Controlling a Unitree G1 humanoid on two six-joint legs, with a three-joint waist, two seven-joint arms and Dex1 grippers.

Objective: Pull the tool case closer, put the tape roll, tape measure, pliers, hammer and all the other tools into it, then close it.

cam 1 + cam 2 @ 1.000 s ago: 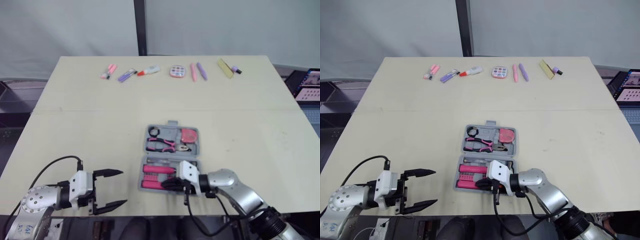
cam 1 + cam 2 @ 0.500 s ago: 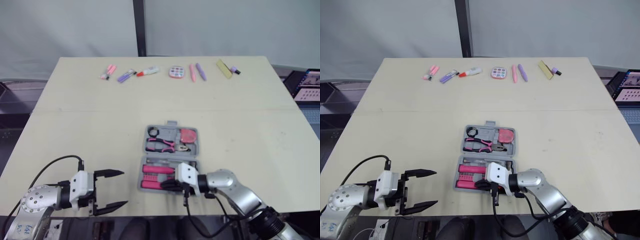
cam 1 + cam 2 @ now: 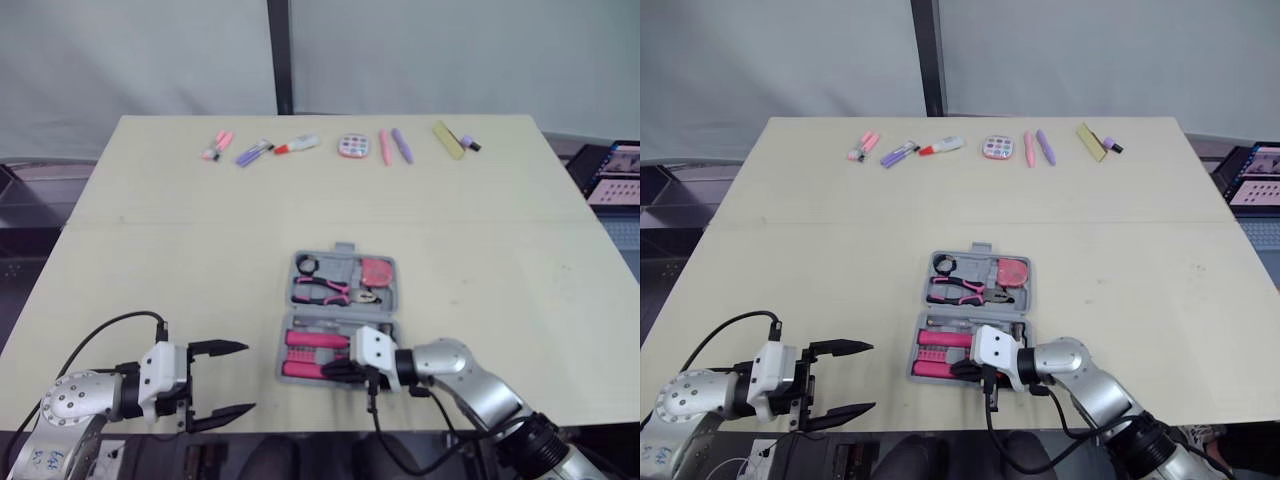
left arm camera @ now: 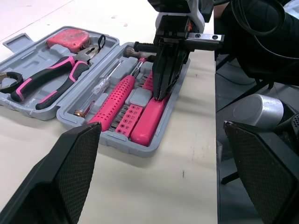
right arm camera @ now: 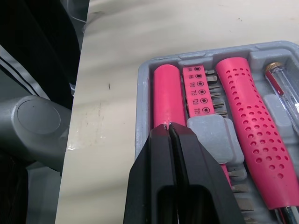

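The grey tool case lies open near the table's front edge. Its far half holds the black tape roll, the pink-handled pliers and the pink tape measure. The near half holds a smooth pink handle, a pink bit holder, a dotted pink handle and a clear screwdriver. My right gripper is shut, empty, its tips touching the smooth pink handle. My left gripper is open, left of the case, holding nothing.
A row of small pink, purple and yellow items lies along the table's far edge. A laptop sits off the right side. The table's front edge runs just in front of the case's near rim.
The right gripper has edged very slightly left over the case's near half. The left arm and the case have not moved.
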